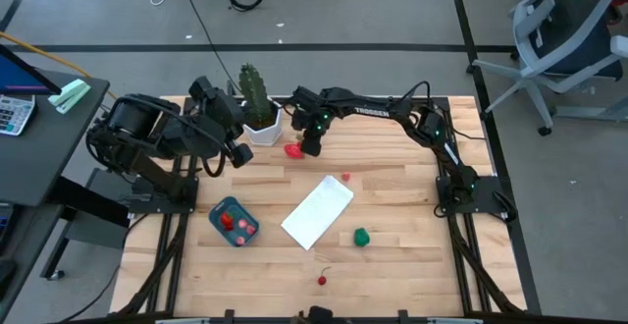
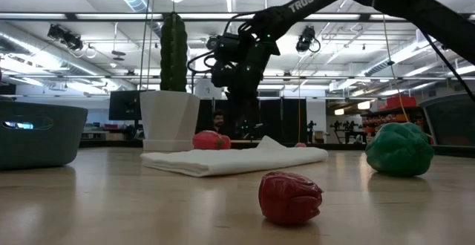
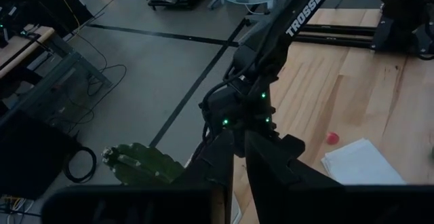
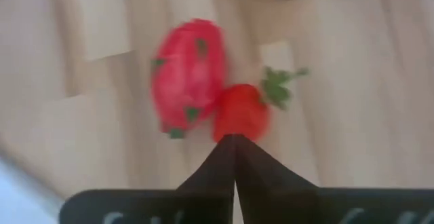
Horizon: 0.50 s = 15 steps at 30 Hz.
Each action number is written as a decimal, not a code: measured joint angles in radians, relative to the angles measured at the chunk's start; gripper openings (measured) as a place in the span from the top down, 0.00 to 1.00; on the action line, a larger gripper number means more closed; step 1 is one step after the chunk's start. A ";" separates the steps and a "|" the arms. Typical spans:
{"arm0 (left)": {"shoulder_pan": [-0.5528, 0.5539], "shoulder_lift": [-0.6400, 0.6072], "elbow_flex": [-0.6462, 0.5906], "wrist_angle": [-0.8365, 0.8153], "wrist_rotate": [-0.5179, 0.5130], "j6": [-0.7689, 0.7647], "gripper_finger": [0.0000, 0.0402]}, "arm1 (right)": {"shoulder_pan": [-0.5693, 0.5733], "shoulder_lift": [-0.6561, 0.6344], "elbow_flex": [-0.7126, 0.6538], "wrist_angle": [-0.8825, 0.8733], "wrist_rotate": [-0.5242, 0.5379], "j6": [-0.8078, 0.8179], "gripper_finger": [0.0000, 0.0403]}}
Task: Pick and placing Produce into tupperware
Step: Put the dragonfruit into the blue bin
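While the right pincer (image 4: pixel 234 142) sits pressed together, empty, near the worktop's far edge — the small red toy strawberry (image 4: pixel 239 113) lies just beyond its tips, beside a larger pink-red fruit (image 4: pixel 188 75); left pincer (image 1: pixel 238 157) farther off.

The small teal tub (image 1: pixel 233 222) sits open on the wooden table's left part, holding a couple of red fruits (image 1: pixel 227 221). A large pinkish-red fruit with green flecks (image 4: pixel 188 75) lies touching a red strawberry with a green leafy top (image 4: pixel 239 115), close by the white pot. A tiny red piece (image 1: pixel 345 177) lies at the white sheet's far corner. A green piece (image 1: pixel 361 237) lies just right of that sheet. A cherry (image 1: pixel 322 280) lies nearer the front edge.
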<state>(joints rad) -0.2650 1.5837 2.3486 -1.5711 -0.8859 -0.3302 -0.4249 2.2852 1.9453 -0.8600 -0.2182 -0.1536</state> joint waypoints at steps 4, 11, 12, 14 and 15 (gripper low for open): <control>0.000 0.000 0.000 0.000 0.000 -0.012 0.89 | 0.017 -0.017 0.003 -0.016 -0.084 0.004 0.97; 0.000 0.007 0.000 0.000 0.001 -0.121 0.92 | 0.115 -0.124 0.004 -0.130 -0.139 0.004 0.98; 0.000 0.010 0.000 0.000 0.013 -0.138 0.92 | 0.135 -0.150 -0.002 -0.154 -0.140 0.007 0.98; 0.000 0.020 0.000 0.000 0.064 -0.162 0.93 | 0.181 -0.214 -0.022 -0.212 -0.143 0.037 0.99; 0.000 0.025 0.000 0.000 0.093 -0.164 0.93 | 0.204 -0.251 -0.038 -0.233 -0.143 0.047 0.99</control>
<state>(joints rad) -0.2646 1.6085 2.3486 -1.5710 -0.7929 -0.4943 -0.2209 2.0344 1.9075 -1.0932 -0.3615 -0.1071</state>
